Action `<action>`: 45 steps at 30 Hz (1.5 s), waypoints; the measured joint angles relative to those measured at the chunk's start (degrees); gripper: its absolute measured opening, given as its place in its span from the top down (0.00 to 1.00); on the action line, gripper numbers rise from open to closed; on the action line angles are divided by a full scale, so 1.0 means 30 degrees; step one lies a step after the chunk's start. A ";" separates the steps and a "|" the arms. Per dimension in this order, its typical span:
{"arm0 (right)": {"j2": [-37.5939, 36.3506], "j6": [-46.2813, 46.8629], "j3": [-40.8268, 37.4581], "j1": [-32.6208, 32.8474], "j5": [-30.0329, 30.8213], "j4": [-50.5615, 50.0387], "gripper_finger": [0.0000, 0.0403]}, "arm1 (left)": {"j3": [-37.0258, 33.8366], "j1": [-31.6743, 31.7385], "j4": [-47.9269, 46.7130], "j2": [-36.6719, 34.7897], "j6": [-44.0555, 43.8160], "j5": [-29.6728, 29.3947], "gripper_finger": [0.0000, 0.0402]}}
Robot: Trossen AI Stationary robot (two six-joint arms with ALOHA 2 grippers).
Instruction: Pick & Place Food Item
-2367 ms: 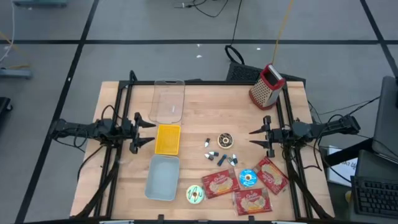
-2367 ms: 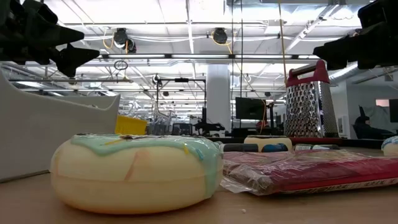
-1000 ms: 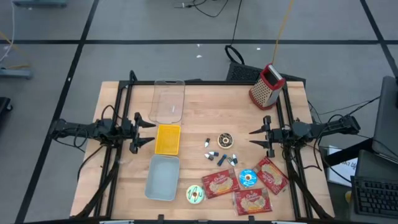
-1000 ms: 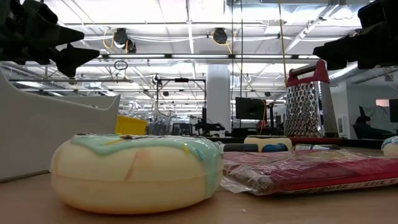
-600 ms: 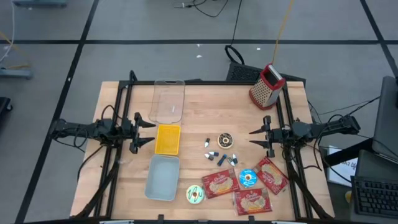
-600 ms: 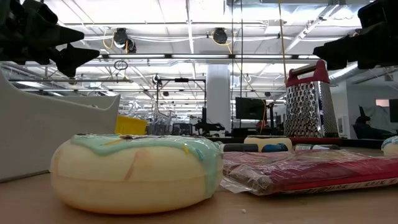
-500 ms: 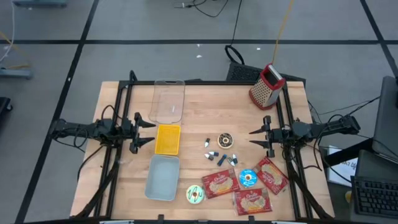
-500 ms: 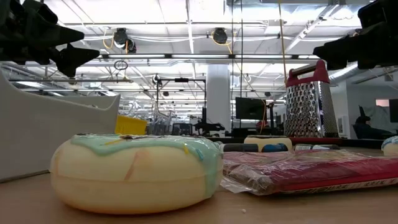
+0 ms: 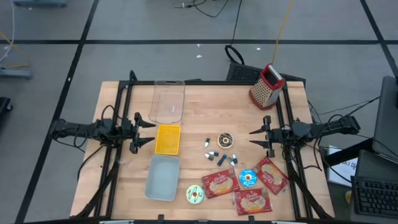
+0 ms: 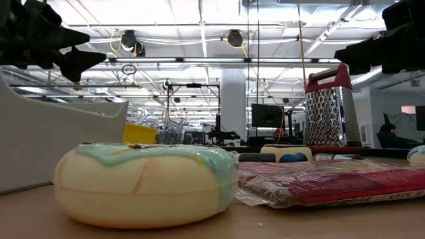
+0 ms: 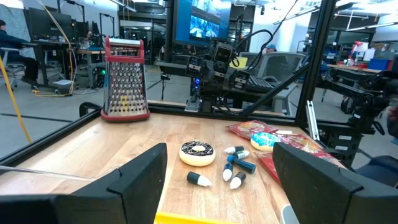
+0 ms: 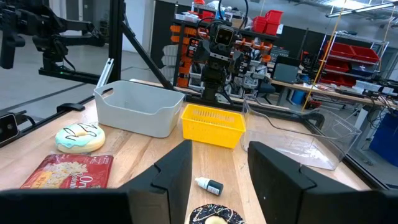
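both claws, left gripper [image 9: 151, 129] wide and right gripper [image 9: 252, 138] narrower, hover empty at the table's side edges; the light, rigid chocolate donut [image 9: 225, 140] mid-table suits a rim pinch.

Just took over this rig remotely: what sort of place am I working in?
Probably a robotics lab or workshop: an open hall with ceiling strip lights, red parts bins on shelving, and monitors on workbenches beyond the wooden table.
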 joint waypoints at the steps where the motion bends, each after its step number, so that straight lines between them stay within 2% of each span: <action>1: -0.0006 -0.0002 0.0002 0.0001 0.0001 0.0003 0.64 | 0.0000 0.0000 -0.0004 -0.0002 0.0003 0.0000 0.26; 6: -0.0005 0.0561 -0.0005 -0.0005 -0.0062 0.0640 0.64 | 0.0000 0.0003 -0.0004 0.0005 0.0004 0.0000 0.26; 12: -0.0006 0.8620 -0.0006 -0.0001 -0.0066 0.1795 0.64 | 0.0000 0.0002 0.0000 0.0003 0.0004 0.0000 0.26; 15: -0.0006 1.0800 -0.0005 0.0000 -0.0034 0.1811 0.64 | 0.0000 0.0000 0.0000 0.0005 0.0007 0.0000 0.26; 18: -0.0006 1.0529 -0.0006 -0.0043 0.0267 0.2103 0.64 | 0.0000 0.0007 0.0000 0.0002 0.0000 0.0000 0.26; 23: -0.0006 0.7289 -0.0006 -0.0046 0.2563 0.4122 0.64 | 0.0000 0.0004 0.0000 0.0001 0.0004 0.0000 0.26; 28: 0.0478 0.7085 -0.0006 -0.0018 0.2521 0.6925 0.62 | 0.0000 0.0007 0.0000 -0.0002 0.0000 0.0000 0.26; 30: 0.1242 0.7184 -0.0006 0.0106 0.2141 0.8934 0.58 | 0.0000 0.0006 0.0000 0.0004 0.0003 0.0000 0.26; 35: 0.4777 0.7316 0.0169 0.0992 -0.0903 1.4676 0.41 | 0.0000 0.0007 0.0000 0.0000 0.0002 0.0000 0.26; 37: 0.6600 0.6972 0.0808 0.1637 -0.1468 1.5311 0.35 | 0.0000 0.0007 0.0000 0.0005 0.0007 0.0000 0.26; 42: 1.1182 0.5871 0.4371 0.3035 -0.1426 1.2321 0.28 | 0.0000 0.0007 0.0009 -0.0002 0.0003 0.0000 0.26; 45: 1.3300 0.6340 0.7590 0.3605 -0.1277 0.6298 0.28 | 0.0000 0.0000 0.0021 0.0004 0.0000 0.0000 0.26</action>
